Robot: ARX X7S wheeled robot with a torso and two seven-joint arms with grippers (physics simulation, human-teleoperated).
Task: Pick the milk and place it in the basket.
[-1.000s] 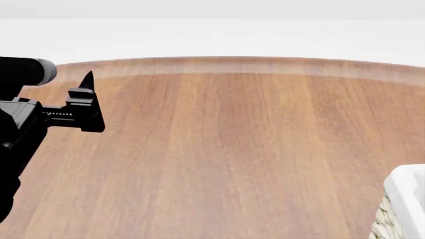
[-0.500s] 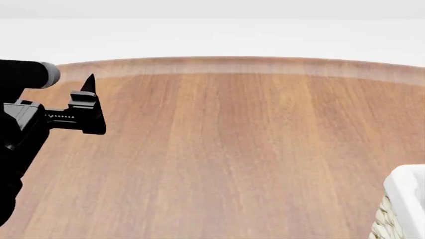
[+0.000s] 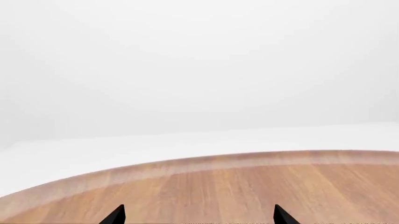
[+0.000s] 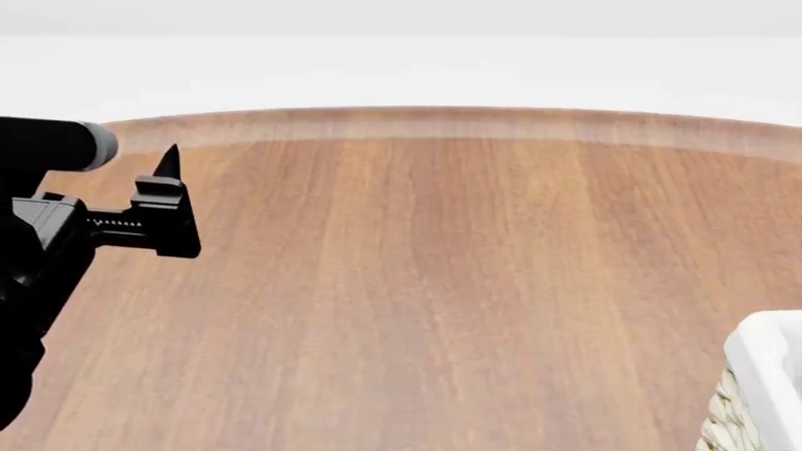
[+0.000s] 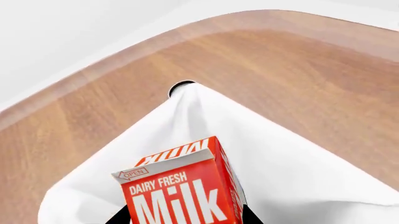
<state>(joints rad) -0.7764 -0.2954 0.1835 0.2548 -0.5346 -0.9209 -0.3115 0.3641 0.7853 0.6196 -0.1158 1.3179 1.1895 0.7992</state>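
Above the big white cloth lining of the cream wicker basket (image 5: pixel 299 177), held up high in the right wrist view: the small red-topped milk carton with white "Milk" letters (image 5: pixel 184 191), squeezed between the two dark fingers of the right gripper (image 5: pixel 187 215). Over the round brown wooden table (image 4: pixel 439 282), at its left side: the black left gripper (image 4: pixel 161 202), spread wide apart, holding nothing. Only a basket corner seen at the head view's lower right.
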